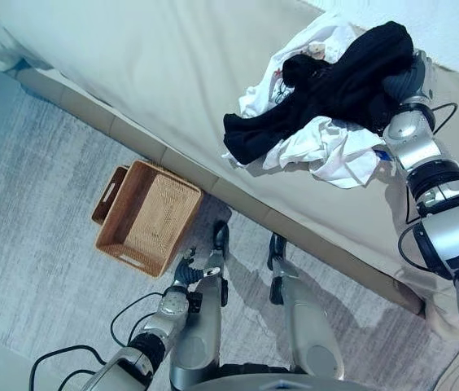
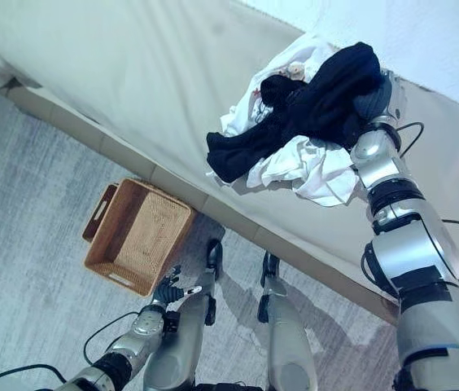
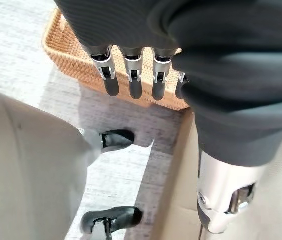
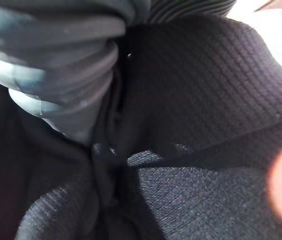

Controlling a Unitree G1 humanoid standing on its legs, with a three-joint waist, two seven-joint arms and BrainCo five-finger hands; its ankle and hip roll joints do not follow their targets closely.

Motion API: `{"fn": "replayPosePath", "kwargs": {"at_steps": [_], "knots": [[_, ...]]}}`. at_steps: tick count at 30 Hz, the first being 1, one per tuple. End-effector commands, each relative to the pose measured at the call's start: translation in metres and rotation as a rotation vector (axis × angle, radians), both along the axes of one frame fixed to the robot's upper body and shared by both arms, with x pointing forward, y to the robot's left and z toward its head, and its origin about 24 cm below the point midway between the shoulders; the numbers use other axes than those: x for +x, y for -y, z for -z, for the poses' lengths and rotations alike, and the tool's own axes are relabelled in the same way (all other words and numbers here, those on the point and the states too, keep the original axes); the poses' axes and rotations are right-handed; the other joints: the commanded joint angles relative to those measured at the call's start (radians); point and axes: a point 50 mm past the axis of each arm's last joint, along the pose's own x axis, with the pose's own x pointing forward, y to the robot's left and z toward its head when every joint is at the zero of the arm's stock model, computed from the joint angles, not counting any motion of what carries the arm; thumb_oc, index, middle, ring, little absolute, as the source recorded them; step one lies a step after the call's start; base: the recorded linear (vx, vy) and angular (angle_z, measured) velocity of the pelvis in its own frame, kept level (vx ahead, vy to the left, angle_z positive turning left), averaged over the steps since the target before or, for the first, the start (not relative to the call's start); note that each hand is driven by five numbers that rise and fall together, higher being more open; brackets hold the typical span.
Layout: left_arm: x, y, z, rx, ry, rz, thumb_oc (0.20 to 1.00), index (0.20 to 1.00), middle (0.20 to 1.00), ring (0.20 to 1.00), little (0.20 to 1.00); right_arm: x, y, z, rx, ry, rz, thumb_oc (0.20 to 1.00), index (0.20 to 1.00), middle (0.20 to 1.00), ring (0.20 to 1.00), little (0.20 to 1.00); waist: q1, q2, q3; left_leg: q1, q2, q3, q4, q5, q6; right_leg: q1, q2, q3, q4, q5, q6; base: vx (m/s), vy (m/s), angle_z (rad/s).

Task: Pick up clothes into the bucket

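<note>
A: Clothes [image 1: 327, 98] are seen as a tangled heap, a black knit garment [image 1: 351, 77] draped over white garments [image 1: 335, 155], lying on the beige bed [image 1: 132, 57] at the robot's right. The bed is the largest thing shown; grey carpet [image 1: 34, 212] is spread below it.

B: Where is the bucket placed?

A: A shallow woven basket [image 1: 144, 216], serving as the bucket, is set on the carpet against the bed's edge, well apart from the heap and toward the robot's left. Nothing is seen inside it.

B: Which way does the heap run, and which hand is nearer?

A: Its long axis is laid from the far right down toward the bed's edge, roughly pointing at the basket. The right hand [image 1: 404, 81] is far nearer: it is pressed into the heap's far end, buried in black knit. A carry leftward and downward would likely be called for.

B: Is the cloth gripped?

A: Yes, by the right hand; the fingers are hidden in the fabric, and in the right wrist view dark knit [image 4: 191, 125] is shown up against the hand.

B: And the other hand?

A: The left hand [image 1: 193, 273] is hung low near the basket, its fingers [image 3: 133, 80] straight and apart, nothing held.
</note>
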Motion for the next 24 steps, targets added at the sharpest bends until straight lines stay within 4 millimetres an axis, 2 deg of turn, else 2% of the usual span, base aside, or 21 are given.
{"fn": "replayPosePath", "kwargs": {"at_steps": [1,5,8,9,12,13,15,17,18,20,21,22,24], "knots": [[-0.027,-0.009,0.020,0.039,-0.099,-0.023,1.000,1.000,1.000,1.000,1.000,-0.011,-0.003,-0.034,-0.001,0.194,-0.046,0.200,0.200,0.200,0.200,0.200,-0.009,-0.057,-0.103,0.060,-0.033,0.007,0.001,-0.053,0.002,0.073,-0.053,0.017,-0.091,0.058,0.081,0.06,0.038,-0.15],[-0.039,-0.018,0.028,0.065,-0.150,-0.035,1.000,1.000,1.000,1.000,1.000,-0.018,-0.005,-0.045,0.001,0.268,-0.075,0.200,0.200,0.200,0.200,0.200,-0.016,-0.059,-0.152,0.126,-0.038,0.025,0.005,-0.081,0.011,0.135,-0.059,0.028,-0.090,0.041,0.084,0.07,0.056,-0.12],[-0.042,-0.024,0.029,0.088,-0.161,-0.031,1.000,1.000,1.000,1.000,1.000,-0.024,0.002,-0.052,0.004,0.312,-0.055,0.200,0.200,0.200,0.200,0.200,-0.020,-0.063,-0.179,0.172,-0.040,0.038,0.008,-0.098,0.014,0.178,-0.058,0.035,-0.090,0.029,0.086,0.09,0.043,-0.12],[-0.046,-0.028,0.030,0.090,-0.172,-0.040,1.000,1.000,1.000,1.000,1.000,-0.028,0.006,-0.052,0.008,0.335,-0.050,0.200,0.200,0.200,0.200,0.200,-0.024,-0.066,-0.215,0.202,-0.042,0.046,0.010,-0.111,0.018,0.211,-0.057,0.037,-0.092,0.021,0.086,0.10,0.031,-0.14],[-0.047,-0.030,0.029,0.069,-0.163,-0.053,1.000,1.000,1.000,1.000,1.000,-0.036,0.016,-0.053,0.012,0.362,-0.037,0.200,0.200,0.200,0.200,0.200,-0.028,-0.071,-0.266,0.258,-0.041,0.054,0.014,-0.131,0.020,0.268,-0.056,0.039,-0.093,0.005,0.087,0.12,0.021,-0.05],[-0.048,-0.031,0.029,0.070,-0.165,-0.053,1.000,1.000,1.000,1.000,1.000,-0.036,0.016,-0.053,0.013,0.361,-0.036,0.200,0.200,0.200,0.200,0.200,-0.028,-0.072,-0.265,0.262,-0.041,0.054,0.013,-0.132,0.020,0.273,-0.056,0.039,-0.094,0.005,0.087,0.08,0.014,0.00],[-0.040,-0.024,0.020,0.009,-0.102,-0.037,1.000,1.000,1.000,1.000,1.000,-0.045,0.026,-0.060,0.038,0.409,-0.017,0.200,0.200,0.200,0.200,0.200,-0.035,-0.073,-0.316,0.308,-0.037,0.057,0.015,-0.149,0.023,0.324,-0.058,0.036,-0.096,-0.011,0.089,0.09,0.017,0.00],[-0.038,-0.022,0.018,-0.003,-0.089,-0.023,1.000,1.000,1.000,1.000,1.000,-0.046,0.029,-0.059,0.039,0.409,-0.017,0.200,0.200,0.200,0.200,0.200,-0.036,-0.074,-0.328,0.325,-0.038,0.058,0.016,-0.155,0.025,0.342,-0.057,0.037,-0.098,-0.015,0.089,0.09,0.010,-0.01],[-0.028,-0.016,0.004,-0.037,-0.009,0.025,1.000,1.000,1.000,1.000,1.000,-0.053,0.033,-0.068,0.042,0.446,-0.022,0.200,0.200,0.200,0.200,0.200,-0.040,-0.072,-0.359,0.349,-0.037,0.062,0.017,-0.167,0.027,0.364,-0.057,0.037,-0.098,-0.023,0.091,0.13,0.014,-0.11],[-0.025,-0.014,-0.001,-0.049,0.015,0.044,1.000,1.000,1.000,1.000,1.000,-0.055,0.034,-0.069,0.050,0.457,-0.027,0.200,0.200,0.200,0.200,0.200,-0.042,-0.073,-0.373,0.366,-0.035,0.065,0.014,-0.171,0.027,0.382,-0.058,0.036,-0.102,-0.025,0.091,0.10,0.012,-0.09],[-0.013,-0.010,-0.015,-0.098,0.084,0.059,1.000,1.000,1.000,1.000,1.000,-0.060,0.035,-0.073,0.037,0.471,-0.031,0.200,0.200,0.200,0.200,0.200,-0.049,-0.072,-0.401,0.390,-0.036,0.070,0.012,-0.178,0.027,0.405,-0.057,0.041,-0.106,-0.030,0.092,0.07,0.010,-0.01],[-0.013,-0.010,-0.015,-0.098,0.083,0.059,1.000,1.000,1.000,1.000,1.000,-0.060,0.036,-0.073,0.038,0.470,-0.030,0.200,0.200,0.200,0.200,0.200,-0.048,-0.073,-0.401,0.392,-0.035,0.070,0.011,-0.179,0.027,0.407,-0.057,0.041,-0.107,-0.030,0.092,0.10,0.022,-0.09],[-0.002,-0.003,-0.031,-0.173,0.148,0.078,1.000,1.000,1.000,1.000,1.000,-0.061,0.041,-0.074,0.048,0.463,-0.021,0.200,0.200,0.200,0.200,0.200,-0.058,-0.073,-0.431,0.417,-0.034,0.077,0.007,-0.185,0.029,0.430,-0.056,0.045,-0.111,-0.035,0.092,0.05,0.013,-0.12]]}}
